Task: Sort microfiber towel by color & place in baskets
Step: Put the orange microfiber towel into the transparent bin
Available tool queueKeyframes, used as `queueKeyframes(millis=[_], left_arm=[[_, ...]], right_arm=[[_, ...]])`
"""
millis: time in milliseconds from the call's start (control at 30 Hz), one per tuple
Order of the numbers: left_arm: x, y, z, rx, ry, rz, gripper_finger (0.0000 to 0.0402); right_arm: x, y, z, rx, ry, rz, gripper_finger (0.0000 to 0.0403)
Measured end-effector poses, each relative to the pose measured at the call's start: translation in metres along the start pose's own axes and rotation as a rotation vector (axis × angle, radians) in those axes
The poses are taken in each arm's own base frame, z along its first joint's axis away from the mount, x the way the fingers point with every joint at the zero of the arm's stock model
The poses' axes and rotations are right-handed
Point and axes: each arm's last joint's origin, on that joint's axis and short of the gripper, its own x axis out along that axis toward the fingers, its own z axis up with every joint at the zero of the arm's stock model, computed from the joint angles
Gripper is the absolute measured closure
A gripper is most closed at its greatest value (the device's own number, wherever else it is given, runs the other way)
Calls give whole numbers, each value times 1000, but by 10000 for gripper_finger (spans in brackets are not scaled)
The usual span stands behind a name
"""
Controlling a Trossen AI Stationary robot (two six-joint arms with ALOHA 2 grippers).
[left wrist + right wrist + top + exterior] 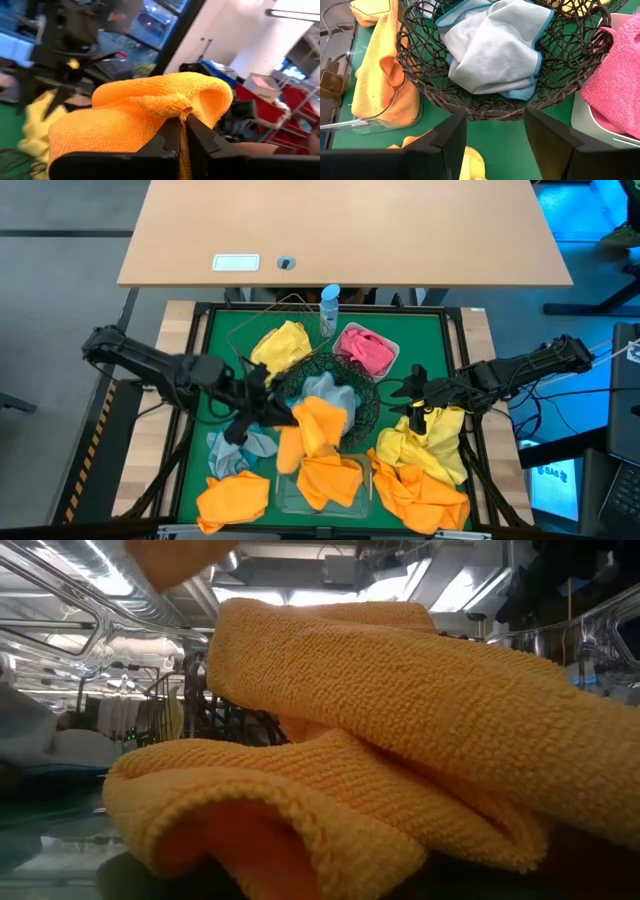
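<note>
My left gripper (292, 418) is shut on an orange towel (320, 425) above the near side of the mat, beside the round black wire bowl (340, 385), which holds a grey towel with teal edging (492, 47). Just nearer lies the clear tub (320, 485) with another orange towel (330, 478) in it. The copper wire basket (262, 330) holds a yellow towel (282, 345). A pink towel (365, 350) fills the white tray (392, 345). My right gripper (415, 395) is open over the mat, right of the bowl, touching nothing. My left gripper pinches the orange towel between its two fingers (170, 142) at a bunched fold (184, 114), several layers gathered together. The towel is lifted, bulging beyond the fingertips and drooping toward the clear tub. Whether its lower end touches the tub's towel I cannot tell.
Loose towels lie on the mat: orange (235, 500) and grey-blue (240, 448) near left, yellow (432, 440) and orange (420, 495) near right. A blue-capped bottle (329, 308) stands at the far edge. In the low view an orange towel (400, 740) blocks most of the table.
</note>
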Motion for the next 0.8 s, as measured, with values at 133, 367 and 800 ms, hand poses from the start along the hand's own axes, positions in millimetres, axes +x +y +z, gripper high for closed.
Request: queueKeyframes(millis=[133, 367, 800], left_arm=[[16, -5, -14, -2, 13, -36, 398], [37, -3, -41, -1, 60, 35, 398], [67, 3, -96, -27, 220, 105, 398]], right_arm=[[0, 0, 0, 0, 0, 0, 207], [0, 0, 0, -10, 1, 0, 207], [0, 0, 0, -11, 1, 0, 207]])
